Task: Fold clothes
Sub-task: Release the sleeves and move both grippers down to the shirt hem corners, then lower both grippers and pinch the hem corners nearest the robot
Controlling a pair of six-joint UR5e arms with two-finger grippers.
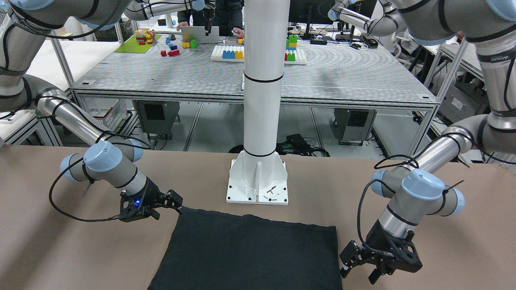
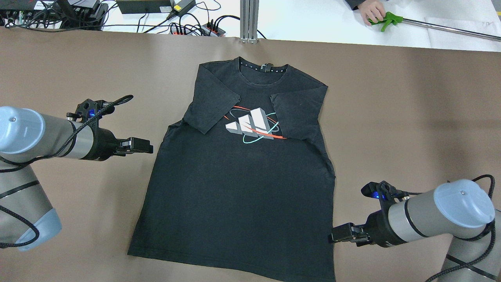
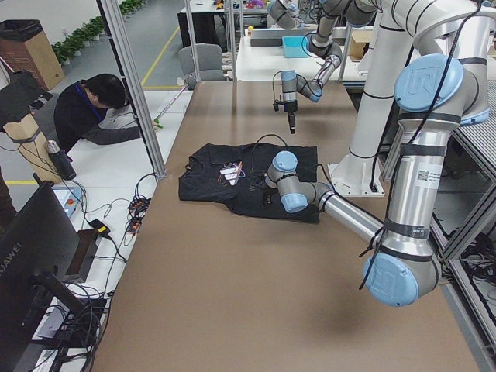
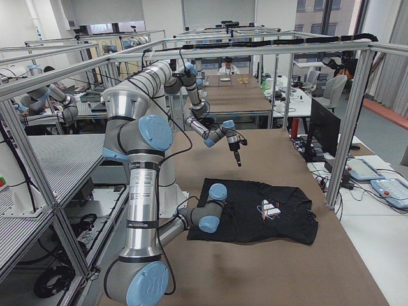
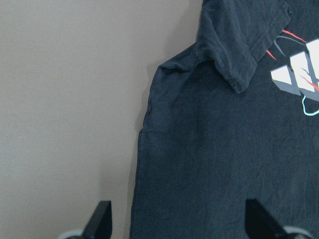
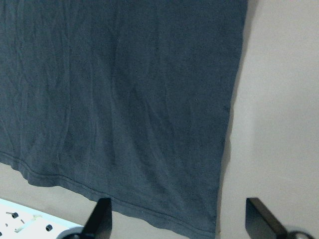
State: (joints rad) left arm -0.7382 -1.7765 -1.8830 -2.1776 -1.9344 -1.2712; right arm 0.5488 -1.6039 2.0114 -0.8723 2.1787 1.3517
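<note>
Two grippers, neither holding anything. Black T-shirt lay flat, face up, on the tabletop straight out from the white pedestal: hem nearest the pedestal, collar farthest from it. Both sleeves were turned in over the chest print.

Left gripper sat just off the shirt's side edge, well out from the pedestal, level with the folded sleeve; jaws spread wide. Right gripper sat just off the opposite edge, closer to the pedestal, by the hem corner; jaws likewise wide.

Fabric judged light, limp and thin: would sag and crease, with no stiffness to push against. Best hold, I reckoned: pinch the side edges, one at the hem corner and one up by the shoulder, slipping a jaw under the layer without dragging it.
</note>
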